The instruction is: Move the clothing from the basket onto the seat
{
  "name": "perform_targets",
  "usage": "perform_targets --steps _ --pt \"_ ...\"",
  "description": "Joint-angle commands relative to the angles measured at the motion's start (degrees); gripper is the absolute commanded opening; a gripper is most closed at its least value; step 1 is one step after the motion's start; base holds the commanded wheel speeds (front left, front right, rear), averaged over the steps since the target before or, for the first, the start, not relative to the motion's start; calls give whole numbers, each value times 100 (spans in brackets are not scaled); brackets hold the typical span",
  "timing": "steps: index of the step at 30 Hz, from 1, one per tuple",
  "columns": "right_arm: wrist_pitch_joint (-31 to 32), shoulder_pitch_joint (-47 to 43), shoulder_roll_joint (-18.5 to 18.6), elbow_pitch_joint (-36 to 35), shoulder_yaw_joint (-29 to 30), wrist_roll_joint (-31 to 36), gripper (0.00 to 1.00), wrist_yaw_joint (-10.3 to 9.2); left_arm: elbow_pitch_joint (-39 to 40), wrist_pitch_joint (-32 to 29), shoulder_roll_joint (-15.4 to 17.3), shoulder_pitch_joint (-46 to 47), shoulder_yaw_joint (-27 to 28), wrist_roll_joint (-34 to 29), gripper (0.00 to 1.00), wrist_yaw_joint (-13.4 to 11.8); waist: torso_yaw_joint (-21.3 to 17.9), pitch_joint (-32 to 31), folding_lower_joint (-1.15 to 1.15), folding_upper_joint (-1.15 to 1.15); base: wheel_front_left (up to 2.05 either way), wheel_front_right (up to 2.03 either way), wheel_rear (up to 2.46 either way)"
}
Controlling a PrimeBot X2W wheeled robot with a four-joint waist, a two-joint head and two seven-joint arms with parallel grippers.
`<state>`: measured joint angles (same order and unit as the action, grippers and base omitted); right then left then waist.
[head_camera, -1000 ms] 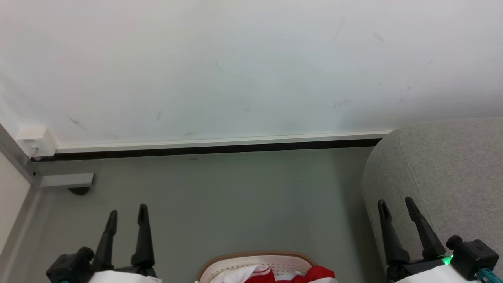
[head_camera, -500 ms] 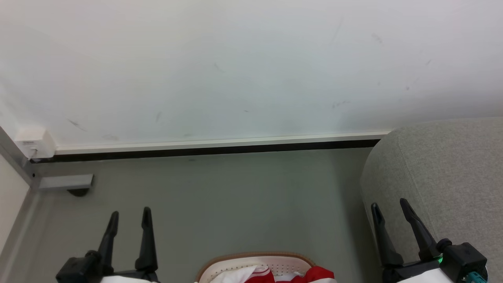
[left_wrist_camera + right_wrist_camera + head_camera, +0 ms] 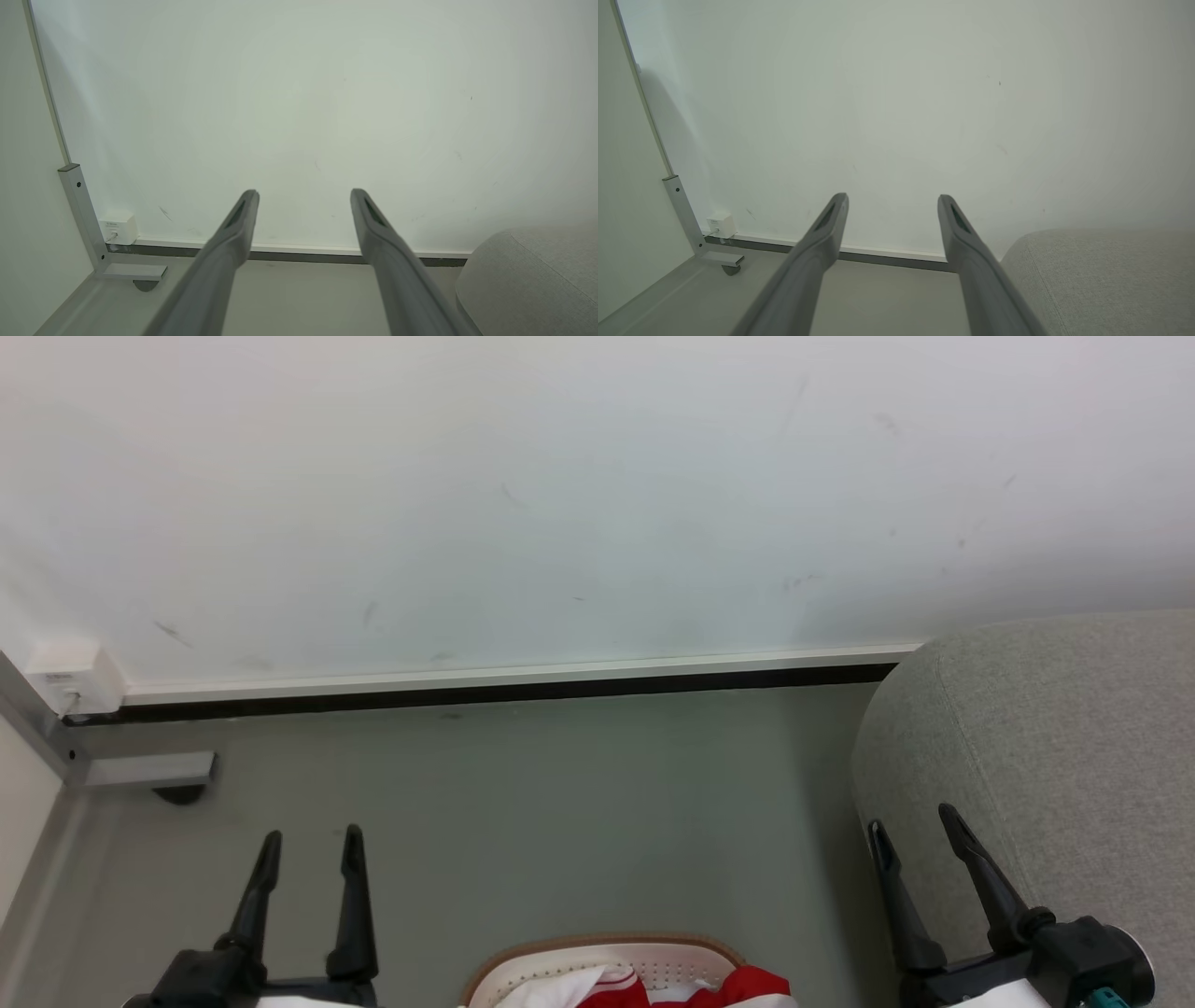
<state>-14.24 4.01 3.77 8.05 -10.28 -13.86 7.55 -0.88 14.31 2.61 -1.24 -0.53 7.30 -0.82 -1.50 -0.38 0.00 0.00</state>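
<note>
Clothing [image 3: 752, 983], red and white, heaped in basket [image 3: 607, 945], low between the two sets of fingers, back toward their roots.
Left gripper [image 3: 312, 835] and right gripper [image 3: 908, 819] spread, holding nothing, judged about equally near; seat [image 3: 1055, 728] just beyond the right fingers.

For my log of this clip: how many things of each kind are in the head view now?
Basket: 1
Clothing heap: 1, garments not countable
Seat: 1
Grippers: 2, left gripper and right gripper, both open
Wall box: 1
Total: 6
</note>
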Motion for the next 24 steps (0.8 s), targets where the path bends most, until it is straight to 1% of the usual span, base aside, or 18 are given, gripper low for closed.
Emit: perform_targets --steps 1,6,24 --pt "-58 26 5 -28 -16 121 100 -11 42 50 47 -41 2 -163 100 -24 -3 0 0 0 0 0 0" --pt "-108 24 -9 -42 -56 273 100 -12 57 94 47 -56 -16 -313 100 -39 -5 10 0 0 0 0 0" --pt "-91 38 -35 -52 -59 140 100 -12 16 87 46 -76 -15 -188 100 -58 -22 11 0 0 0 0 0"
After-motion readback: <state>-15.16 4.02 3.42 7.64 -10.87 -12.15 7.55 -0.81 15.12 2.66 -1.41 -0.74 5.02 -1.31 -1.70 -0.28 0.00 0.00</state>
